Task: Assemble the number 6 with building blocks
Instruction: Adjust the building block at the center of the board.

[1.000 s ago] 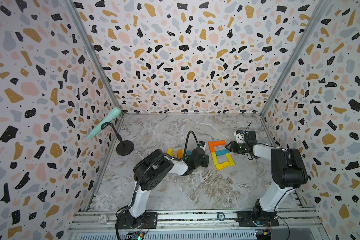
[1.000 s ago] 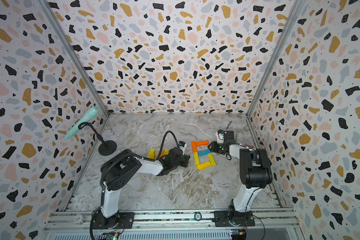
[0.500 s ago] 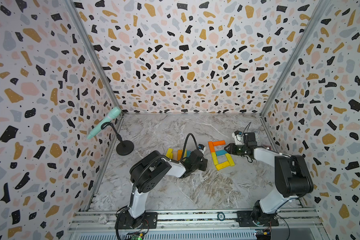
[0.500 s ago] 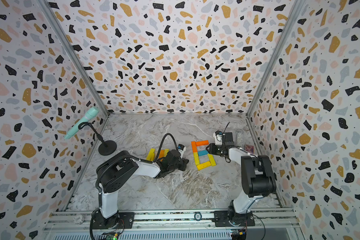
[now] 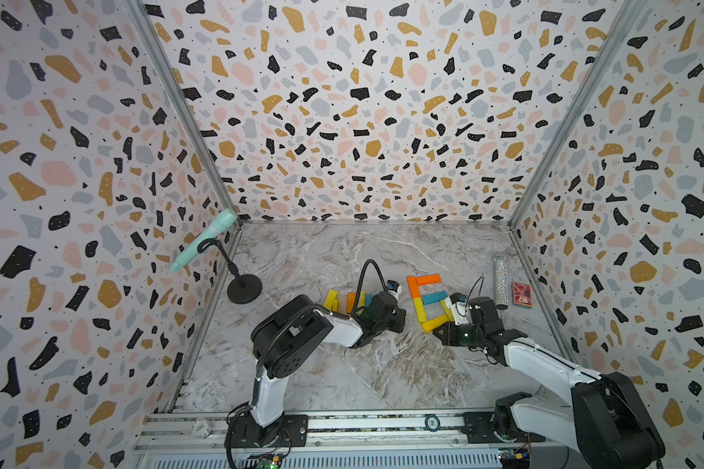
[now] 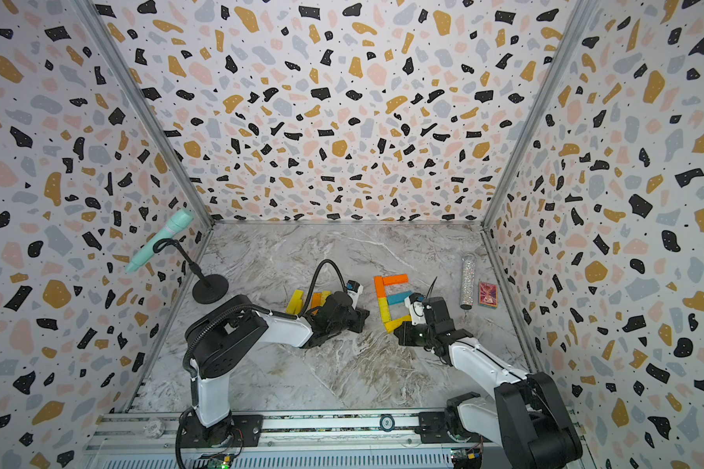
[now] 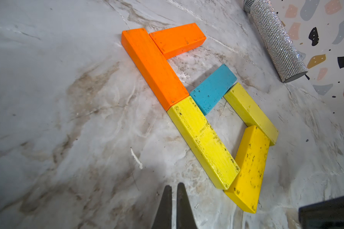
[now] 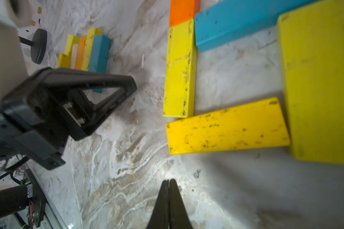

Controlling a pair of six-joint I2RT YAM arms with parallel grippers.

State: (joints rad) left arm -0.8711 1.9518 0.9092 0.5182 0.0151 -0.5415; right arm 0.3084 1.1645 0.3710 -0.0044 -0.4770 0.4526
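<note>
Six building blocks (image 7: 154,67) lie flat on the marble table (image 5: 342,251), right of centre, touching to form a 6: two orange at the far end, a blue crossbar and three yellow closing the loop (the nearest, deep-yellow one sits slightly askew). The spare blocks (image 8: 85,51) sit packed side by side to the left. The left gripper (image 7: 173,186) rests just left of the figure, jaws together and empty. The right gripper (image 8: 168,181), just on its near side, is pinched closed on nothing.
</note>
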